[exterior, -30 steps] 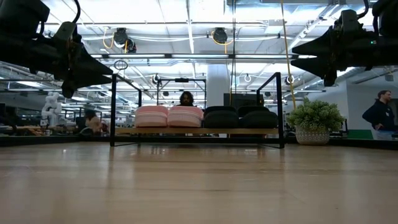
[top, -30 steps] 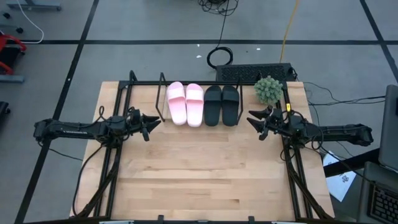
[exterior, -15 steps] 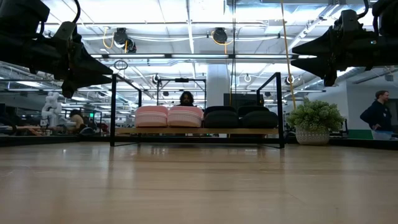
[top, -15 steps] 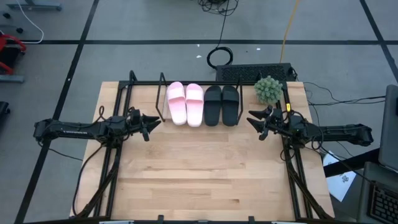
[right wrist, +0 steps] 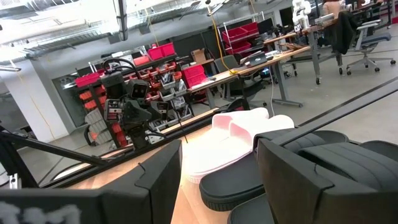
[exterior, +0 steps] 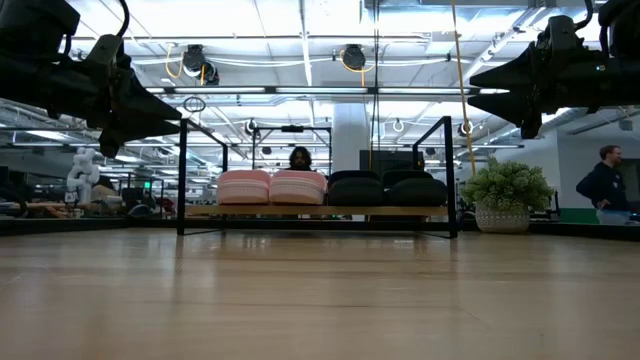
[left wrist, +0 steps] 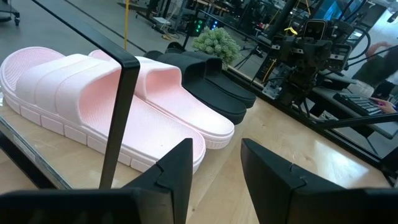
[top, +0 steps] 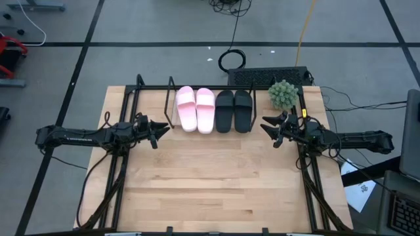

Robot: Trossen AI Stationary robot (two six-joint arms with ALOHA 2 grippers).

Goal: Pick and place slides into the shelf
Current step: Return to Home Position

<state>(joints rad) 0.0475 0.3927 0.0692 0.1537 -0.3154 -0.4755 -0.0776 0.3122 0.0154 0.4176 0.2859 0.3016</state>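
Pink slides (top: 195, 109) and black slides (top: 233, 110), judged light, soft and best taken by the strap, are seen on the shelf (top: 169, 105), flanked by left gripper (top: 163, 128) and right gripper (top: 264, 124), jaws parted, empty.

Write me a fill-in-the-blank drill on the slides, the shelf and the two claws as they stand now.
The shelf holds ____ slides.
The pink pair lies nearer the ____ arm.
The pair beside the potted plant is coloured ____.
The left claw and right claw are both ____, holding nothing.
Missing words: four; left; black; open.
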